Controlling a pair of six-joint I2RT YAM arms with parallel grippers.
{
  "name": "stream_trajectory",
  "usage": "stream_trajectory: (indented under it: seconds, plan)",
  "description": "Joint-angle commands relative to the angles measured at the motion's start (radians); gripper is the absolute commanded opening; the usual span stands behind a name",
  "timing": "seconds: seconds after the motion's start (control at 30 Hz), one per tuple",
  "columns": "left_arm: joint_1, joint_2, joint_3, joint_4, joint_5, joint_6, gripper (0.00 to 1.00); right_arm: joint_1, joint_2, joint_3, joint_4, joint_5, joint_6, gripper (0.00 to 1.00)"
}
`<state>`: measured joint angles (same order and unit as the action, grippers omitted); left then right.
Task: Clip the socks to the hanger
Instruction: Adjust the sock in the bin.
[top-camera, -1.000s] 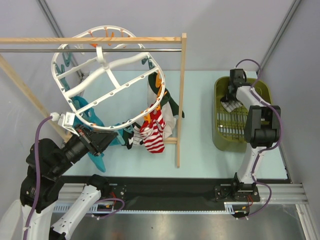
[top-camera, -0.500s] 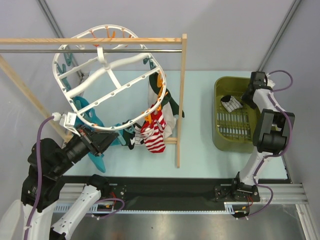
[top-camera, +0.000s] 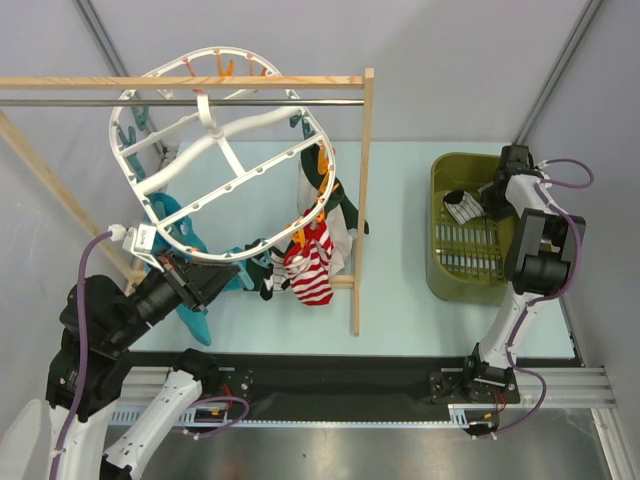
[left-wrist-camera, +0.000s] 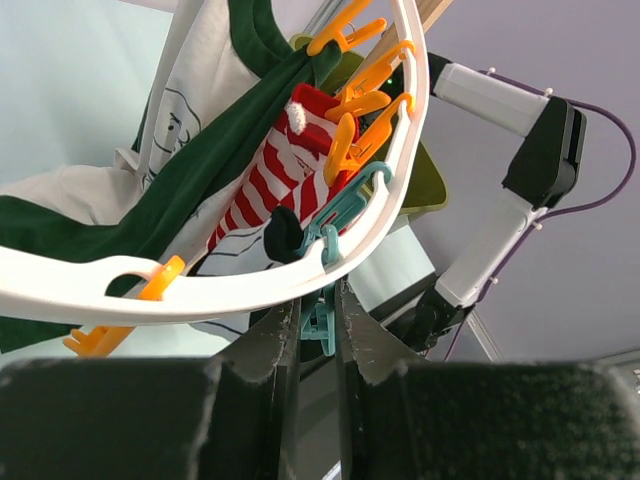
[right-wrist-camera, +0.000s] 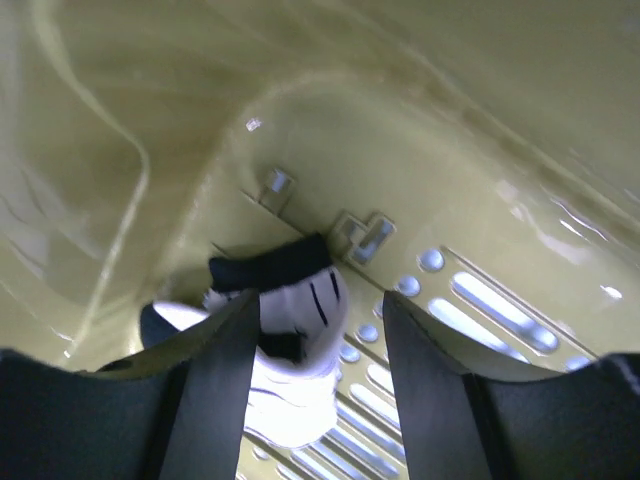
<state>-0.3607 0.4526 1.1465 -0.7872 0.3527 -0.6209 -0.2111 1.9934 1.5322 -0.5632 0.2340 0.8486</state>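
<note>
Your right gripper (top-camera: 497, 200) has just let go of its target. The picture from 1 second ago shows it down over the loose sock (top-camera: 462, 207), well to the right of the hanger (top-camera: 212, 137). Now it sits further right again, by the far side of the basket (top-camera: 440, 270), and its fingers are spread wider than before. In the wrist view they stand apart with nothing pinched. The loose sock lies beyond them on the basket's slotted floor, black toe up.

I judge that this pick has not come off. No sock is travelling toward the hanger, so you need a fresh descent and a firm close before anything more can be clipped.

Your left gripper (left-wrist-camera: 318, 300) is unchanged. It is pressed together on the hanger's near rim, pinching a teal clip (left-wrist-camera: 320, 325). The hanger has only swung a little under the rod (top-camera: 150, 100).

2 socks already hang at the hanger's near-right edge, the red sock (left-wrist-camera: 265, 190) and, just beside it, a clipped white sock (left-wrist-camera: 282, 235). An orange clip (left-wrist-camera: 160, 280) on the rim near your left fingers looks free for the next one.
</note>
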Motion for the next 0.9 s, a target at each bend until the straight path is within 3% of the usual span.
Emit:
stream_trajectory:
  seconds: [0.0,0.17,0.37,0.63,0.87]
  plan:
    - [-0.004,0.009,-0.007,0.035,0.043,-0.02,0.0,0.006,0.015,-0.006,-0.029,-0.05,0.087,0.57]
    - [-0.004,0.005,-0.008,0.037,0.043,-0.028,0.0,0.01,0.044,-0.001,-0.04,-0.067,0.118,0.51]
    - [-0.004,0.003,-0.01,0.037,0.038,-0.031,0.0,0.044,0.042,0.002,-0.099,0.005,0.175,0.5]
    - [-0.004,0.0,-0.01,0.034,0.038,-0.028,0.0,0.114,0.009,0.06,-0.15,0.244,0.061,0.56]
    - [-0.004,-0.008,-0.021,0.042,0.046,-0.028,0.0,0.157,-0.038,0.063,-0.119,0.323,-0.043,0.6]
